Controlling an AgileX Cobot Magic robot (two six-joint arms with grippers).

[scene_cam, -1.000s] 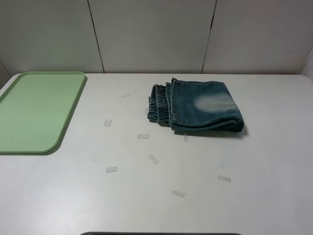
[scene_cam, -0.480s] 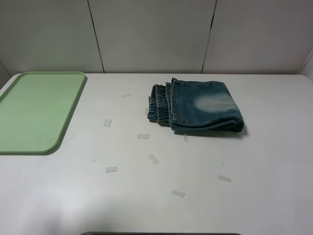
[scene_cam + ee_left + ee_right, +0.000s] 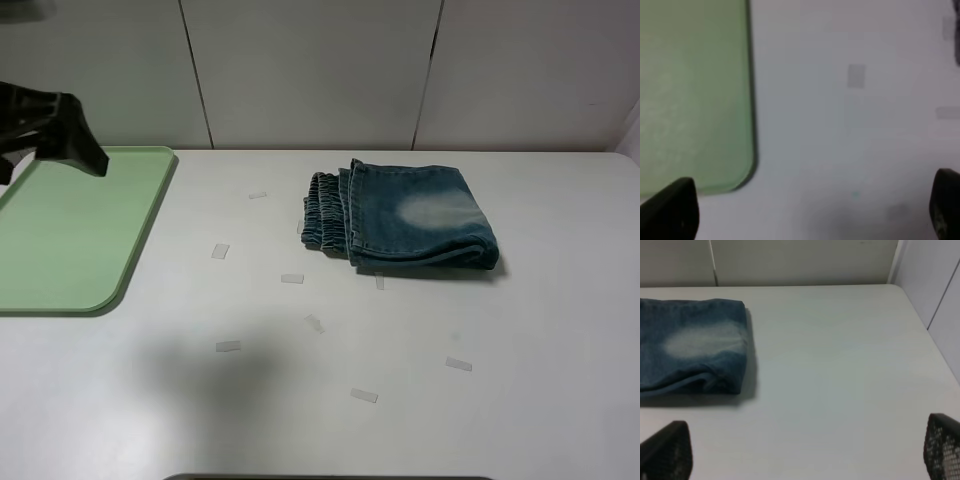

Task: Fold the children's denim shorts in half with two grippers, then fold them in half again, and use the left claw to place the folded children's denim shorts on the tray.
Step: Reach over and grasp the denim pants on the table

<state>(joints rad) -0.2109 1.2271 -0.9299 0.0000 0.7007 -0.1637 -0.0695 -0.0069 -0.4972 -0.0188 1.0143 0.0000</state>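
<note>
The children's denim shorts (image 3: 410, 215) lie folded on the white table right of centre, gathered waist toward the left and a pale faded patch on top. The right wrist view shows them (image 3: 690, 345) from the side. The pale green tray (image 3: 70, 225) rests empty at the far left. A black part of my left arm (image 3: 55, 130) hangs above the tray's far end. In the left wrist view, my left gripper (image 3: 807, 210) is open over the bare table beside the tray's rounded corner (image 3: 742, 175). My right gripper (image 3: 804, 450) is open, apart from the shorts, holding nothing.
Several small pale tape strips (image 3: 292, 279) are scattered on the table between the tray and the shorts. Grey wall panels stand behind the table. The table's right edge (image 3: 912, 307) runs close to a side wall.
My left arm has come into the exterior view at the upper left, above the tray, and a soft shadow now falls on the near-left table. The shorts have not moved.
</note>
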